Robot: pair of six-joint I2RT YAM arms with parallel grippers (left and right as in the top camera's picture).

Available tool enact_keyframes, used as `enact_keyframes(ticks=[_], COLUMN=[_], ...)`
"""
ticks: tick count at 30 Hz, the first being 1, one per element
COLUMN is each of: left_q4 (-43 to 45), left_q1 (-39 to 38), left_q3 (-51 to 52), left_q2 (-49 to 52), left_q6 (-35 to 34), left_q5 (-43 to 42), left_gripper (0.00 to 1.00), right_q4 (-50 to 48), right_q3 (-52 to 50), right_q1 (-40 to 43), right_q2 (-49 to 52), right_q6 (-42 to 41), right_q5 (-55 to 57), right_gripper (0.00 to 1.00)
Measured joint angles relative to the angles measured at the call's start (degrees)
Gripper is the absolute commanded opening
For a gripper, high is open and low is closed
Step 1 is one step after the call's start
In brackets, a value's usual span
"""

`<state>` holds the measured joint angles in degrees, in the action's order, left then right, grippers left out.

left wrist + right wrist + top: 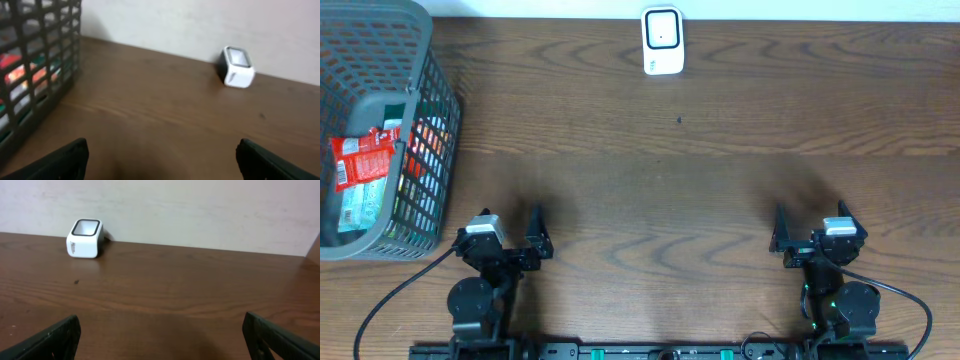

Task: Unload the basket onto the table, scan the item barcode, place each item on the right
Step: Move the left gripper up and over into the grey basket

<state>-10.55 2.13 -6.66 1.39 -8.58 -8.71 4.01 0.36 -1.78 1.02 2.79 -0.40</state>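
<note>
Left jaws and right jaws both gape wide and empty, so the pick-up is not yet begun: likely the left jaws must reach left into the dark grey plastic mesh basket for the red foil packet, with the white boxy scanner waiting ahead.

We see a brown table streaked with darker, wavy wood grain. At nine o'clock, a grey basket of square grid mesh shows a red packet. At twelve o'clock, the scanner is white with a dark-rimmed window.
</note>
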Motion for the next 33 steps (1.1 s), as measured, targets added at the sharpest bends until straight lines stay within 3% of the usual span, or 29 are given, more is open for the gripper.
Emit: enact_keyframes(ticks=[6, 9, 17, 22, 33], left_q4=[-5.51, -9.51, -18.05, -31.1, -48.37], left_q1=[0.0, 0.0, 0.0, 0.0, 0.07], left_q3=[-11.32, -19.21, -40.15, -60.48, -99.69], left_q2=[1.22, 7.28, 29.92, 47.95, 71.28], left_q6=[-0.31, -0.42, -0.39, 1.42, 7.26], left_q5=[-2.84, -4.5, -11.65, -14.03, -14.86], left_gripper=[1.0, 0.99, 0.99, 0.99, 0.98], right_q4=[0.02, 0.0, 0.0, 0.0, 0.04], right_q3=[0.0, 0.0, 0.0, 0.02, 0.0], right_q1=[0.0, 0.0, 0.0, 0.0, 0.0], right_q2=[0.0, 0.04, 0.13, 0.11, 0.11], right_q6=[0.0, 0.02, 0.02, 0.0, 0.02], right_q5=[0.0, 0.0, 0.17, 0.2, 0.2], right_gripper=[0.99, 0.99, 0.99, 0.99, 0.99])
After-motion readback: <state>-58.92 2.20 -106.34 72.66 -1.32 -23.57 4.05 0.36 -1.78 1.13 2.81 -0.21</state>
